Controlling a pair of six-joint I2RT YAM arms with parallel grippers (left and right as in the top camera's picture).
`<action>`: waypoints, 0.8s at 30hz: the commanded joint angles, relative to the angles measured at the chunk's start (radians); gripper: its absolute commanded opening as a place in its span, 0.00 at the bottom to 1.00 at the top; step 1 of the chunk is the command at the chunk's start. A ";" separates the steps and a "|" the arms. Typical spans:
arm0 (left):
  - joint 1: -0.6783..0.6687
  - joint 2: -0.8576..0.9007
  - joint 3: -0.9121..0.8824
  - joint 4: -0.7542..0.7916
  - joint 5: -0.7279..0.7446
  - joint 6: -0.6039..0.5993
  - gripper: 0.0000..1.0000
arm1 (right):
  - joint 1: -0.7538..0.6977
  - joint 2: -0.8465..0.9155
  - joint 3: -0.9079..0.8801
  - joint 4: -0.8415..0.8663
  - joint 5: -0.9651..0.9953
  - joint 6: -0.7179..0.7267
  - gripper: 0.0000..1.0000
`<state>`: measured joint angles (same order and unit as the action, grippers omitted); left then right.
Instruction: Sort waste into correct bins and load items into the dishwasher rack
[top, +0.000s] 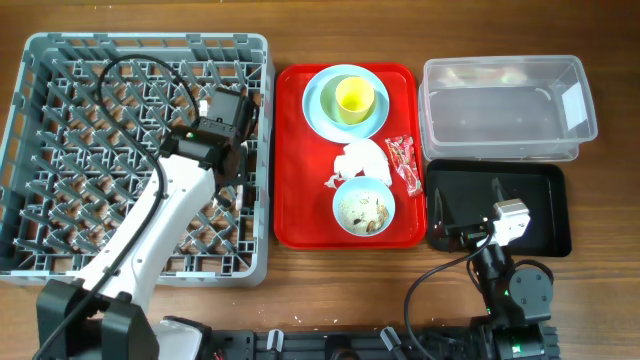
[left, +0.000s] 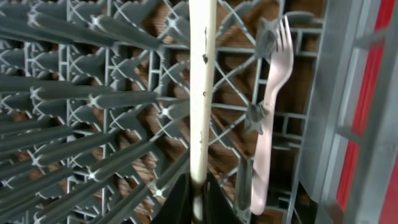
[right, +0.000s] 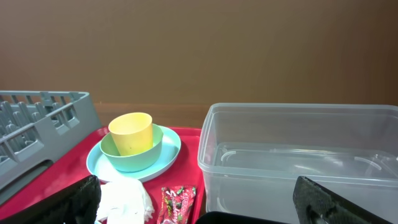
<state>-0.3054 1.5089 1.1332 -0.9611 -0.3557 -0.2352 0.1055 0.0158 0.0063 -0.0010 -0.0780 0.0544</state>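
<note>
My left gripper (top: 228, 135) is over the right side of the grey dishwasher rack (top: 40, 150), shut on a white spoon handle (left: 202, 93); its head is out of frame. A white fork (left: 270, 124) lies in the rack (left: 93, 99) by its right wall. My right gripper (top: 468, 203) is open and empty (right: 202, 211) above the black tray (top: 545, 210). On the red tray: a yellow cup (top: 354, 98) in a bowl on the blue plate (top: 318, 100), a napkin (top: 360, 160), a red wrapper (top: 403, 163), and a bowl of scraps (top: 363, 208).
The clear tub (top: 505, 108) stands behind the black tray, at the back right. The red serving tray (top: 295, 200) lies between the rack and the bins. The right wrist view shows the cup (right: 130, 134), napkin (right: 124, 199), wrapper (right: 177, 202) and tub (right: 298, 155).
</note>
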 joint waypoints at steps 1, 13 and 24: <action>0.005 0.025 -0.011 0.000 0.026 0.049 0.04 | -0.005 0.001 -0.001 0.003 0.002 -0.002 1.00; 0.010 0.033 -0.051 0.057 -0.042 0.049 0.19 | -0.005 0.001 -0.001 0.003 0.002 -0.002 1.00; 0.013 -0.002 -0.026 0.095 0.005 0.013 0.34 | -0.005 0.001 -0.001 0.003 0.002 -0.001 1.00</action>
<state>-0.2996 1.5326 1.0946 -0.8680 -0.4206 -0.1921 0.1055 0.0158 0.0063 -0.0010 -0.0780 0.0544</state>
